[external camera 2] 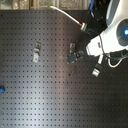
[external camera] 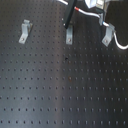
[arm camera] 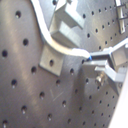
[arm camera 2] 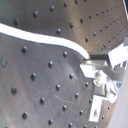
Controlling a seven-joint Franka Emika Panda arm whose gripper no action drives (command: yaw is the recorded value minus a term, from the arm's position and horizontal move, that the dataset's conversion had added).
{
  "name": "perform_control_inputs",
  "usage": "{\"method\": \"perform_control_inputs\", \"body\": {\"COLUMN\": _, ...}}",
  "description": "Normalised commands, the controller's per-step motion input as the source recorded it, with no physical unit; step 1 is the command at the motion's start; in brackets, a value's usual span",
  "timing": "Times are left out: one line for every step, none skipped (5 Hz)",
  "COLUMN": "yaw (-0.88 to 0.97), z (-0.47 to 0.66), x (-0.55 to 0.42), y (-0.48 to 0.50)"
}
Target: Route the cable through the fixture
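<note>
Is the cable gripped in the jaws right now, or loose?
Gripped. In both wrist views the cable ends between the gripper jaws, which are closed on it, near a fixture.

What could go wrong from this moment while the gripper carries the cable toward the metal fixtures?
1. The gripper seems to pinch the cable only at its fingertips, so the cable might slip out.
2. In the first wrist view the cable runs over the open table rather than in a slot; pulling may drag it aside.
3. The arm hangs close over the right-hand fixture, so bumping is possible.
</note>
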Motion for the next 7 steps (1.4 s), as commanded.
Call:
{"method": "perform_control_inputs", "body": {"yaw": -0.35, "z": -0.37, "x": 0.241, "y": -0.129}}
{"method": "perform_control_inputs", "body": {"yaw": -0.39, "z": -0.55, "x": 0.197, "y": 0.095}}
{"method": "perform_control_inputs", "body": {"yaw": -0.35, "z": -0.55, "x": 0.231, "y": 0.130}}
{"method": "perform_control_inputs", "body": {"yaw": -0.09, "z": -0.08, "x": 0.279, "y": 0.201}}
{"method": "perform_control_inputs", "body": {"yaw": 0.23, "z": 0.16, "x": 0.141, "y": 0.197}}
{"method": "perform_control_inputs", "body": {"yaw": 0.55, "z": 0.12, "x": -0.088, "y": 0.118}}
{"method": "perform_control_inputs", "body": {"yaw": 0.23, "z": 0.05, "x": -0.040, "y": 0.064}}
